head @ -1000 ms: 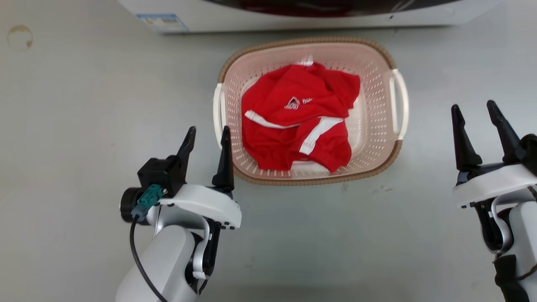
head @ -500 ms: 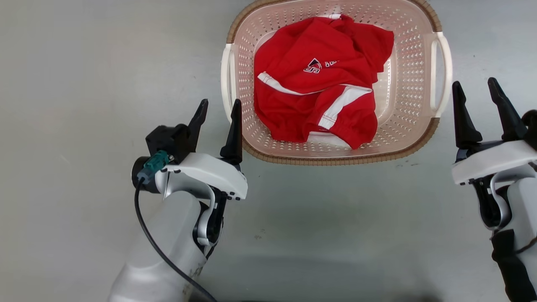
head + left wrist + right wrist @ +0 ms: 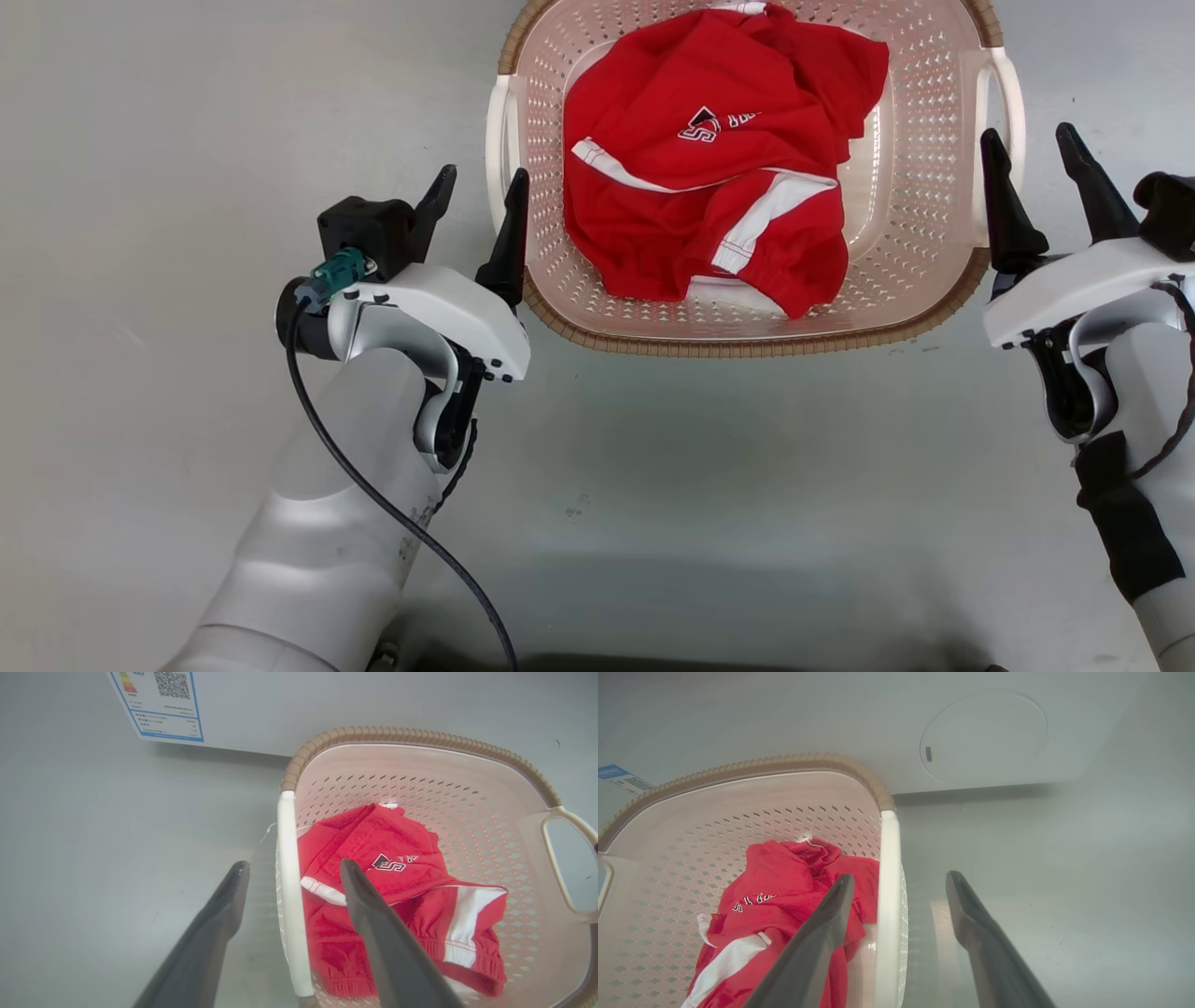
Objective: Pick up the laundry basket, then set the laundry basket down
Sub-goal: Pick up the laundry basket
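Sitting on the floor: pale pink-cream perforated plastic laundry basket (image 3: 920, 233) with a brown woven-look rim, at the upper middle of the head view, on the grey floor (image 3: 700, 485).
Contents: crumpled red garment with white stripes (image 3: 709, 187), lying inside the basket.
Behind the basket: white washing machine (image 3: 327, 709), its labelled panel at the top of the left wrist view.
Left tool (image 3: 484, 177): fingers apart, one on each side of the white left handle (image 3: 287, 882); contact cannot be told.
Right tool (image 3: 1027, 135): fingers apart, astride the white right handle (image 3: 888, 896), at the upper right of the head view; not clamped.
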